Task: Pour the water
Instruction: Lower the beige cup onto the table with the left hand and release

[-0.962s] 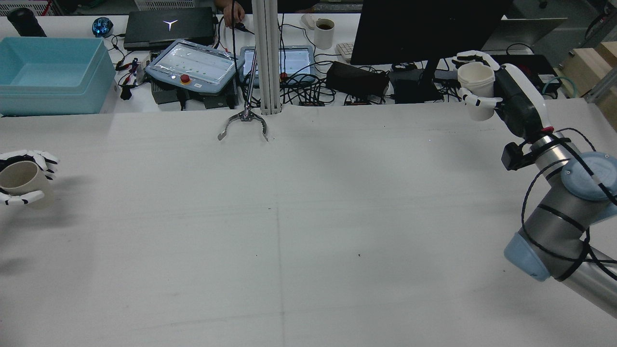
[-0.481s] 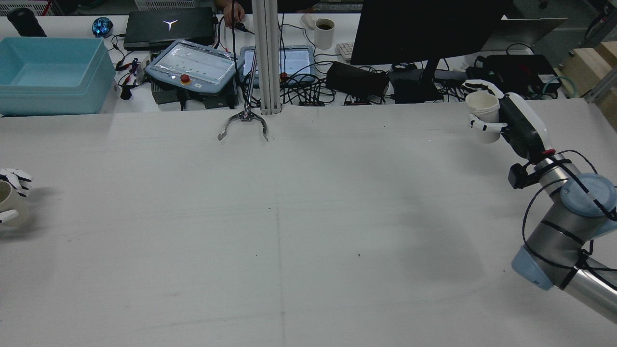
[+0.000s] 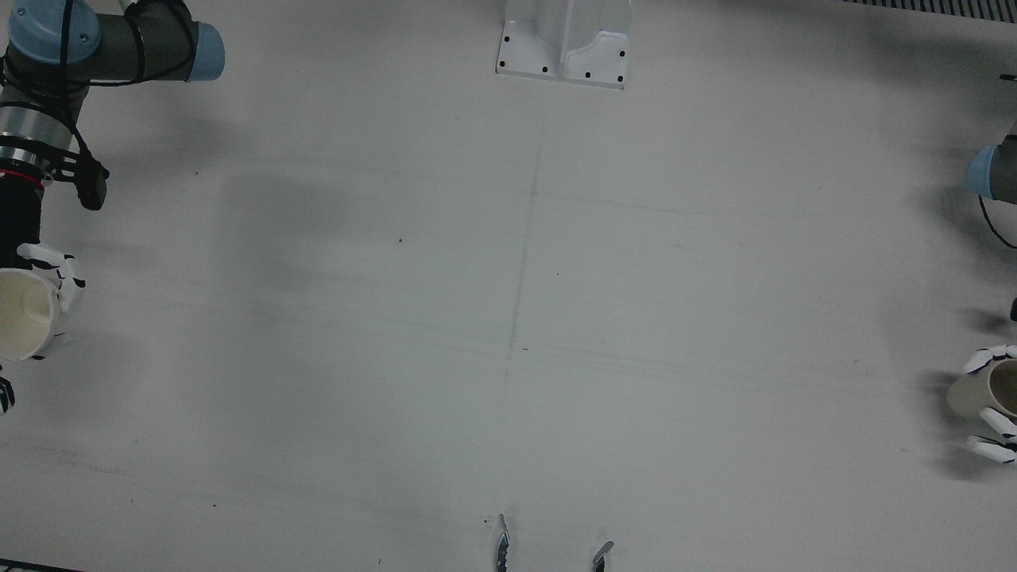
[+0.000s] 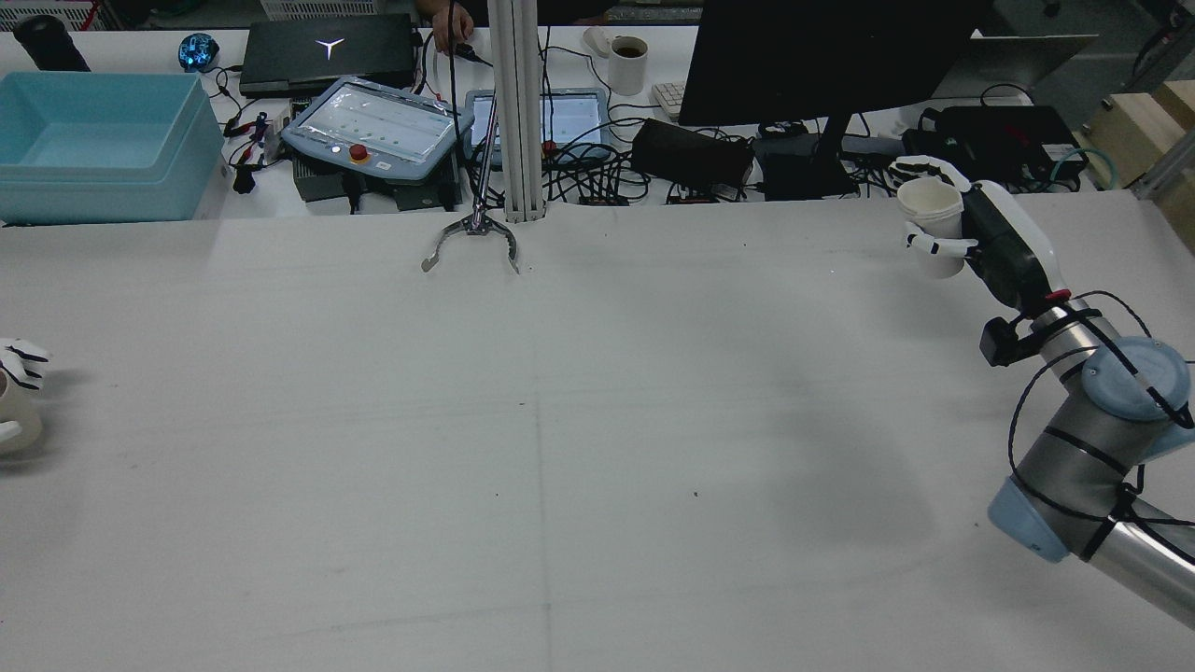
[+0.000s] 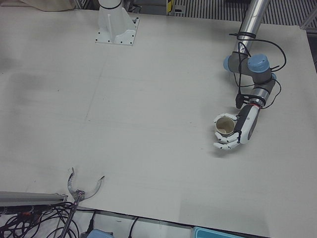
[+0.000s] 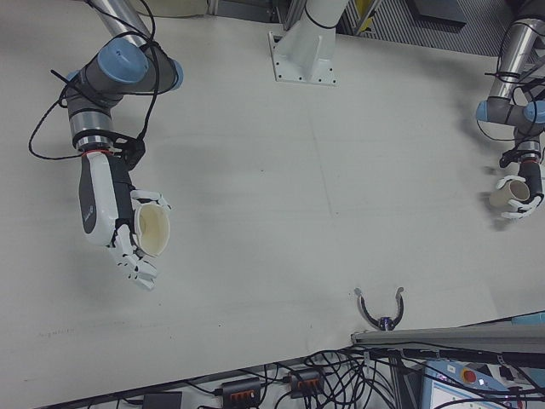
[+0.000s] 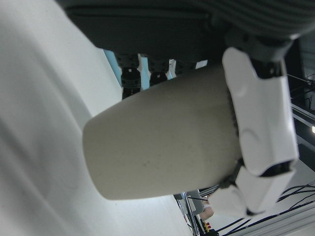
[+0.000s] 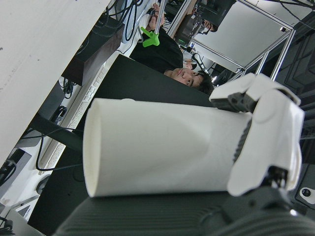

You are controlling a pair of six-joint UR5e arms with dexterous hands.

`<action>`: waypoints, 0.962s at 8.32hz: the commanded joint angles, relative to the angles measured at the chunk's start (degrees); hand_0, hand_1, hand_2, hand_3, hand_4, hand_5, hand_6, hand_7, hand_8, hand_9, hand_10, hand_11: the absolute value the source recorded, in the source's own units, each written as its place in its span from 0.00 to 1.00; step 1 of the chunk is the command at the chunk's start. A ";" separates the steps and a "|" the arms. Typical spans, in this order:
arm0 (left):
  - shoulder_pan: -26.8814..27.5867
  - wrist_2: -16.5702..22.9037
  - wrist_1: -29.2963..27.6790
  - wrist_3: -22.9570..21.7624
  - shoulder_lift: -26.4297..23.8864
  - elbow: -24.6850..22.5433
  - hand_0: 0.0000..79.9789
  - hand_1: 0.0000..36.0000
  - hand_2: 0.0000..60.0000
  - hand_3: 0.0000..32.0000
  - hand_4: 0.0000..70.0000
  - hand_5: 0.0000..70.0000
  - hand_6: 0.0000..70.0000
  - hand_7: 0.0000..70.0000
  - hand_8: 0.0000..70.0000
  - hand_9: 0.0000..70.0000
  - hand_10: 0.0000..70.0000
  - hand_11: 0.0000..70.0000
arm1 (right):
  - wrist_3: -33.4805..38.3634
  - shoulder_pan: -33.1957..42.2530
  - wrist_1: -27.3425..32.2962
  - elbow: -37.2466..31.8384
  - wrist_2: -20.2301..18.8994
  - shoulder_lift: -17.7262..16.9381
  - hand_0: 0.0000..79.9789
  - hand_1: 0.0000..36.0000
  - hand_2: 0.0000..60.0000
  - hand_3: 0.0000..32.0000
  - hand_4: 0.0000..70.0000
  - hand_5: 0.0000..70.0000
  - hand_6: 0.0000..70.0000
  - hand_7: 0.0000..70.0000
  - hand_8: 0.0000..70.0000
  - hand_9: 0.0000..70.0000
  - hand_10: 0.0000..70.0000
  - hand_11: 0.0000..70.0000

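My left hand [image 5: 237,135] is shut on a beige paper cup [image 5: 225,126], held upright just above the table at its left side. The cup fills the left hand view [image 7: 162,142]. In the rear view only part of this hand [image 4: 21,366] and cup [image 4: 17,418] shows at the left edge. My right hand [image 4: 991,241] is shut on a white paper cup [image 4: 934,222], upright and raised above the table's far right. The right-front view shows that hand [image 6: 106,209] and cup [image 6: 152,230] too. What is in the cups cannot be seen.
A metal claw tool [image 4: 471,241] lies at the table's far edge by the central column [image 4: 516,112]. Beyond the table are a blue bin [image 4: 98,145], control tablets, cables and a monitor [image 4: 822,56]. A white stand's base plate [image 3: 566,44] sits between the arms.
My left hand has carried the beige cup further left, almost out of the rear view. My right hand has lowered the white cup toward the table, then held nearly still.
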 commanded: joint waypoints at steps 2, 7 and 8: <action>0.03 0.10 -0.67 0.28 0.16 1.08 0.67 0.72 0.87 0.00 0.60 0.87 0.41 0.41 0.38 0.50 0.33 0.50 | 0.06 -0.03 0.02 0.19 -0.03 0.21 0.58 0.87 1.00 0.00 0.00 0.42 0.32 0.16 0.26 0.20 0.49 0.73; 0.12 0.10 -1.72 1.07 0.07 1.96 0.64 0.74 0.99 0.00 0.57 0.85 0.39 0.39 0.34 0.45 0.31 0.47 | -0.03 -0.03 0.02 0.11 0.06 0.21 0.57 0.84 1.00 0.00 0.00 0.42 0.32 0.17 0.27 0.21 0.49 0.72; 0.12 0.10 -1.73 1.07 0.07 1.96 0.64 0.74 0.99 0.00 0.57 0.84 0.38 0.39 0.34 0.45 0.31 0.47 | -0.03 -0.03 0.02 0.11 0.06 0.21 0.57 0.83 1.00 0.00 0.00 0.42 0.32 0.17 0.27 0.21 0.49 0.72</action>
